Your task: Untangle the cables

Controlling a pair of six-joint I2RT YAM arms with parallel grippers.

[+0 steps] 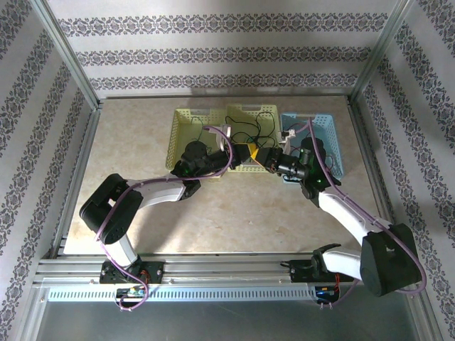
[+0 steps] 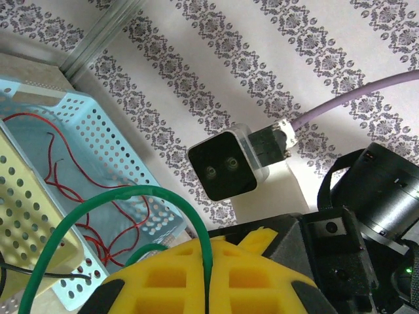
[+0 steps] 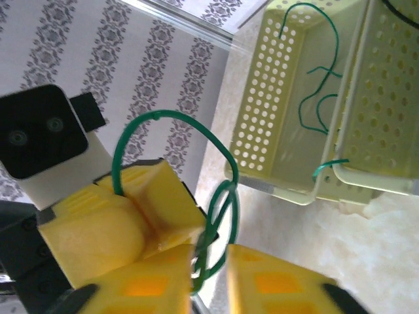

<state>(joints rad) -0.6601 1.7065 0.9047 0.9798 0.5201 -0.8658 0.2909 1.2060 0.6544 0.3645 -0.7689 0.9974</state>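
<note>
Green cable (image 2: pixel 124 191): light, floppy, probably slippery. Left gripper (image 2: pixel 208 275) pinches it, bottom centre; right gripper (image 3: pixel 209 278) narrow around loop, clamp unclear. Grip beside crossing.

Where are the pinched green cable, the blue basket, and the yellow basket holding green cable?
green cable (image 3: pixel 157 114), right wrist view, top of its raised loop.
blue basket (image 2: pixel 111 150), left wrist view, perforated side wall.
yellow basket (image 3: pixel 262 98), right wrist view, perforated side wall facing the camera.
</note>
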